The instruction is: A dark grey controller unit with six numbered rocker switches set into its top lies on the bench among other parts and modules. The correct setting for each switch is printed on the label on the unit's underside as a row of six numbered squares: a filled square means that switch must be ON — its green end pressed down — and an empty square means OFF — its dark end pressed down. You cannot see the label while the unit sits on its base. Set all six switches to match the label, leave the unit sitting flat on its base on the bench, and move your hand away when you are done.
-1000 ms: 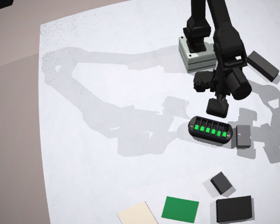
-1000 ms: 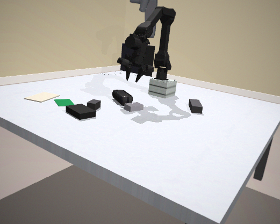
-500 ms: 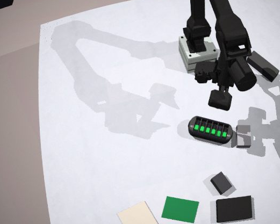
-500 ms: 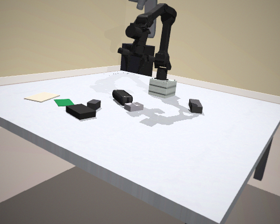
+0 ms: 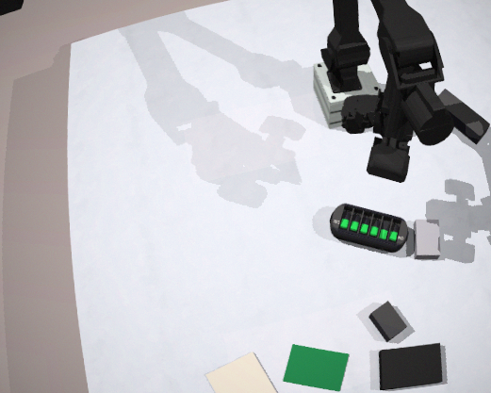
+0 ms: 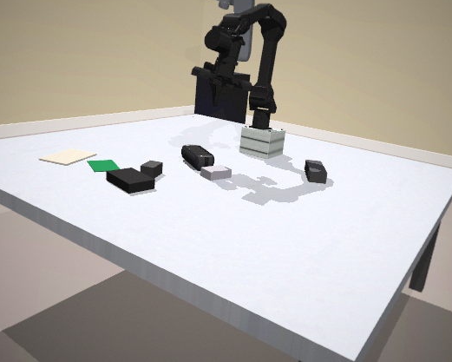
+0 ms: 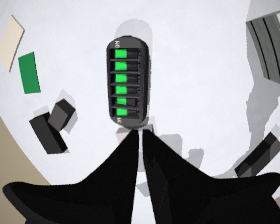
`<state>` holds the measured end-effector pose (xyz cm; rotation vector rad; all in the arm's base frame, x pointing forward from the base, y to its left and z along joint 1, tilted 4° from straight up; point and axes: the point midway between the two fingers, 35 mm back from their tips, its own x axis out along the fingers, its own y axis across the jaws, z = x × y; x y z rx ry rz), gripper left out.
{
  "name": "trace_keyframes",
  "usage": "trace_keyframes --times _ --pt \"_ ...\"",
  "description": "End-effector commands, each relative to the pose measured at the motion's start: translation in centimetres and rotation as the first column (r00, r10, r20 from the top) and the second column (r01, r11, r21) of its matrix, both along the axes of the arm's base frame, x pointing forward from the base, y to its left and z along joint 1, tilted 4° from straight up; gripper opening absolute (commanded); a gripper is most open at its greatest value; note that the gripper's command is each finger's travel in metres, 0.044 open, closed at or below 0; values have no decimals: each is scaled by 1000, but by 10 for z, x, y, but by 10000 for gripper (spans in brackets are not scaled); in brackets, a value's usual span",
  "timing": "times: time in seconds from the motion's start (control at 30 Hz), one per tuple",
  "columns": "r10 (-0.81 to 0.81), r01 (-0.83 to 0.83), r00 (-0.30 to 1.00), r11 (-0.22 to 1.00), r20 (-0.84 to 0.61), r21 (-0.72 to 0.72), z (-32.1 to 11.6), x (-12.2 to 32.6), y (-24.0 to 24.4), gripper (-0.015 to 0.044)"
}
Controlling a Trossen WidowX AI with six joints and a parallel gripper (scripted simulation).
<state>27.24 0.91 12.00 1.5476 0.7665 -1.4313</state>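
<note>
The dark grey controller unit [image 5: 334, 228] [image 6: 197, 156] [image 7: 145, 82] sits on its base on the white bench, switches up. All six rockers show green along one side of the row. The fifth from the top in the wrist view shows a slightly narrower green face; its neighbours look alike, though exact tilts are hard to tell. The label underneath is hidden. My gripper [image 6: 215, 104] [image 7: 140, 135] is shut and empty, with its fingertips together. It hangs well above the bench, clear of the unit, on the side toward the robot base; in the top view the hand hides the fingertips.
A light grey block [image 5: 427, 238] [image 6: 216, 172] stands close beside one end of the unit. A small dark block [image 5: 388, 321], a black box [image 5: 410, 367], a green sheet [image 5: 316, 368] and a cream plate [image 5: 242, 375] lie farther off. Another dark block [image 5: 464, 116] [image 6: 315, 171] lies near the robot base.
</note>
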Motion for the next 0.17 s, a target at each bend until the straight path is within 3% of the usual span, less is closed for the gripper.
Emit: trace_keyframes --times 0.0,0.13 --pt "-3 3 1000 1000 0 0 1 0 0 0" --pt "-3 3 1000 1000 0 0 1 0 0 0"
